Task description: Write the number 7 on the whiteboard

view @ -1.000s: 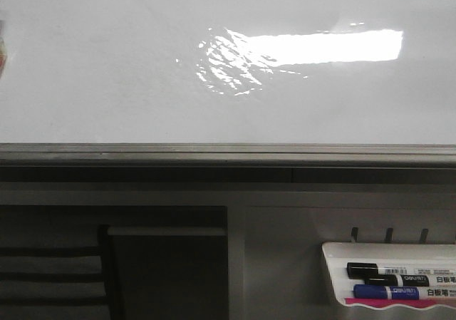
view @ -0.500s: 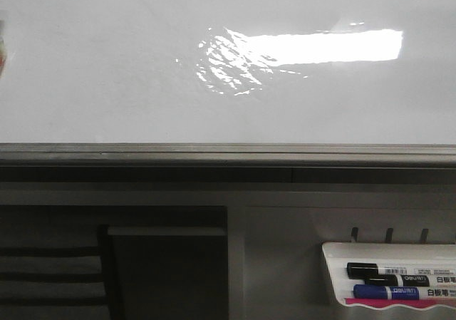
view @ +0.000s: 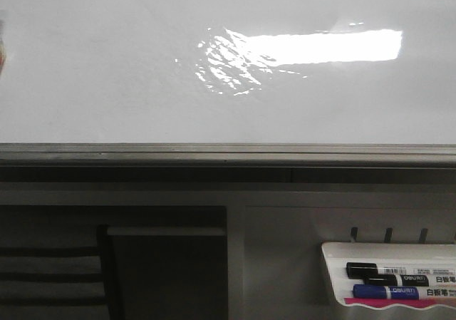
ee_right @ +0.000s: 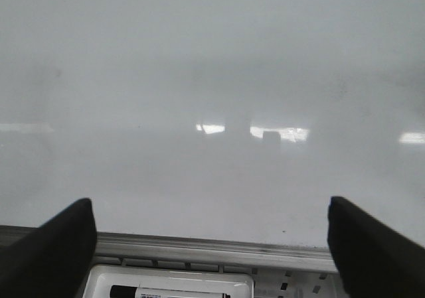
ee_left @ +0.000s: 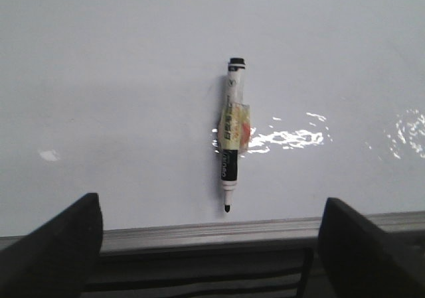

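Note:
The whiteboard (view: 107, 63) fills the upper front view, glossy white with a bright glare patch; no number 7 shows on it in any view. In the left wrist view a black uncapped marker (ee_left: 232, 139) with a yellow label hangs upright on the whiteboard (ee_left: 99, 79), tip down just above the grey rail. My left gripper (ee_left: 211, 206) is open, its fingers wide apart below the marker and not touching it. My right gripper (ee_right: 209, 206) is open too, facing bare whiteboard (ee_right: 199, 59) with nothing between its fingers. Neither gripper appears in the front view.
A grey metal rail (view: 228, 152) runs along the board's lower edge. Below it at the right hangs a white marker tray (view: 332, 263) holding a black marker (view: 385, 270) and a blue marker (view: 385, 291). That tray (ee_right: 99, 279) lies just under my right gripper.

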You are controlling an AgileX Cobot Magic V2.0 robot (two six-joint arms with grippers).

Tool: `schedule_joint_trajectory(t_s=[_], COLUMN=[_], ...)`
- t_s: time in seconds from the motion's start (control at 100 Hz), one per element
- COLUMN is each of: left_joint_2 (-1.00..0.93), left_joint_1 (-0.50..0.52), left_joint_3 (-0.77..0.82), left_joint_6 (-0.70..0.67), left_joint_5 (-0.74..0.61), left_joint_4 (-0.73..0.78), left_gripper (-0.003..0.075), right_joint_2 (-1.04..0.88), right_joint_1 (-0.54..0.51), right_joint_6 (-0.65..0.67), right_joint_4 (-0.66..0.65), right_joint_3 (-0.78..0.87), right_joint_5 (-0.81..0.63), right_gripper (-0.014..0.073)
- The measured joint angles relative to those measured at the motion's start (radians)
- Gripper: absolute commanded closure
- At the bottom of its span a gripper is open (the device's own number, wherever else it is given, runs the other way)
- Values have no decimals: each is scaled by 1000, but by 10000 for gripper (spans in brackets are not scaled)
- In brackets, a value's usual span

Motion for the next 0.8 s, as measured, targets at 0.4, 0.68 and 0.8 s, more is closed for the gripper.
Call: schedule_joint_trajectory(t_s=[0.4,0.68,0.8], left_joint_2=[365,626,712], left_joint_1=[-42,-42,-42], left_joint_3=[-37,-96,-102], left_joint_6=[0,0,0], left_joint_5=[-67,-265,-372], left_joint_4=[25,25,25], left_gripper=[125,124,125], right_joint_2=[0,0,0], right_joint_1=[0,0,0], right_joint_6=[0,0,0], right_joint_4=[13,17,17], right_joint_3=[0,0,0], right_joint_5=[0,0,0], right_gripper=[-38,-35,-35])
